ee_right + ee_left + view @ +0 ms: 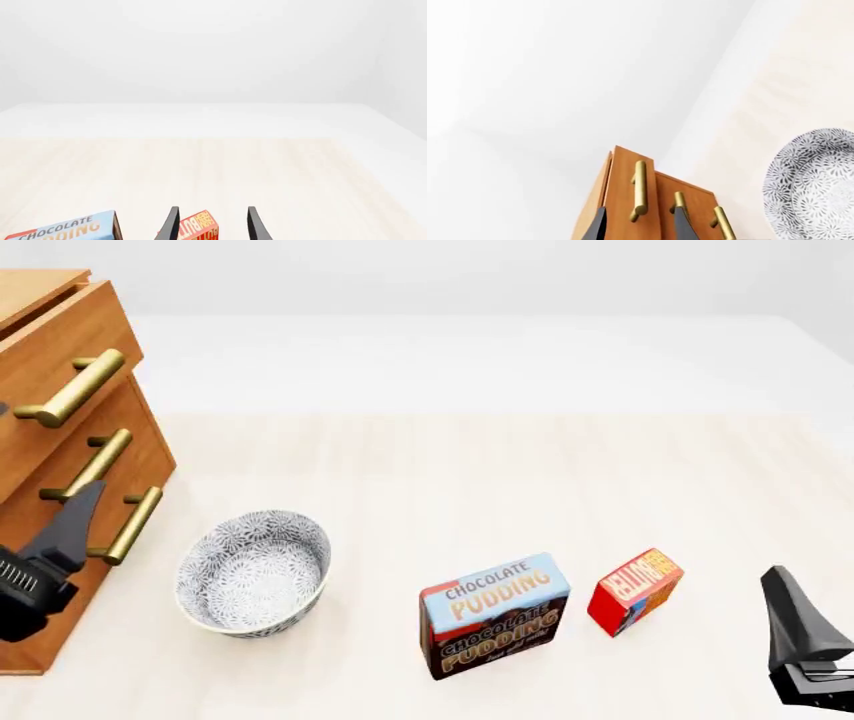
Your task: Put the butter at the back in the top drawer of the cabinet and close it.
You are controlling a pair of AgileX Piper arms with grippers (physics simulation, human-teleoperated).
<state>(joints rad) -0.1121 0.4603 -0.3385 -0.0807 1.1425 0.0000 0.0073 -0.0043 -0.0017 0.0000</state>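
Left wrist view: left fingers (639, 224) spread, empty, pointed at the cabinet (627, 200); the top drawer (630, 190) handle sits between and just beyond the fingertips, the bowl (817, 185) off to the side, apart. Judged step: lining up on that handle, drawer partly pulled out; next move needs the fingers straddling the bar, then a straight pull. Front view: left gripper (60, 535) low beside the cabinet's lower drawers, near their handles, so handle ends are the snag risk; bowl just beside, limiting swing room. Butter (635, 590) stands on the tabletop (467, 470) just beside the pudding box (494, 615), ahead of the right gripper (801, 635), untouched; wide bare tabletop beyond. Right wrist view: right fingers (210, 224) spread, empty; butter just beyond the tips, between them, pudding box outside one finger.
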